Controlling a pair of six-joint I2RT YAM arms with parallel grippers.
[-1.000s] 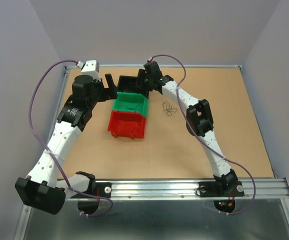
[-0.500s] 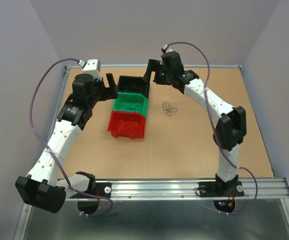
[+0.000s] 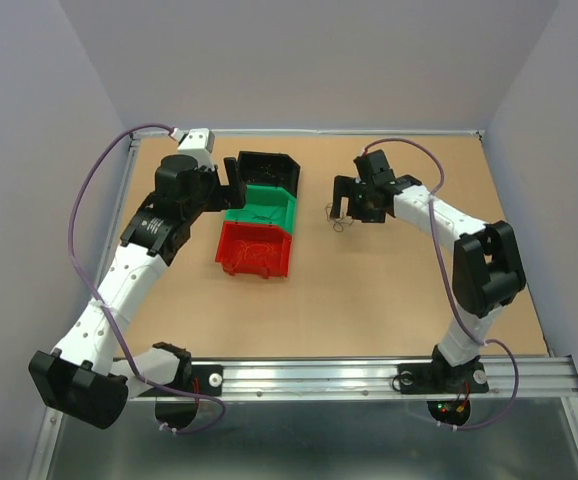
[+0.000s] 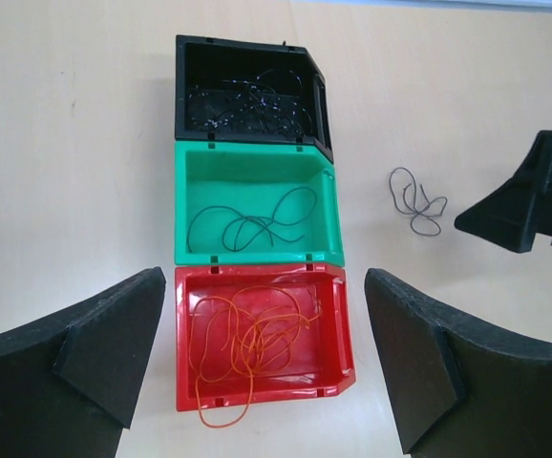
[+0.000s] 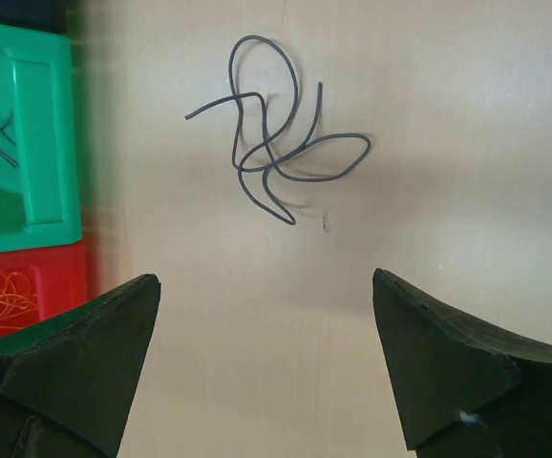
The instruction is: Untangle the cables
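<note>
Three bins stand in a row: a black bin (image 4: 243, 100) with black wires, a green bin (image 4: 257, 215) with a dark wire, and a red bin (image 4: 257, 334) with orange wires (image 4: 252, 348), one loop hanging over its near wall. A loose dark grey curly wire (image 5: 271, 157) lies on the table right of the bins; it also shows in the top view (image 3: 337, 216). My right gripper (image 5: 262, 363) is open and empty just beside this wire, hovering above the table (image 3: 349, 200). My left gripper (image 4: 262, 363) is open and empty above the bins' left side (image 3: 231, 178).
The three bins (image 3: 259, 210) sit at the middle left of the brown table (image 3: 369, 300). A raised rim runs round the table. The right gripper's black body shows at the right edge of the left wrist view (image 4: 534, 205).
My right arm has swung away from the black bin, to the right and nearer, and now hovers by the loose grey wire. My left gripper has shifted slightly right toward the bins.
</note>
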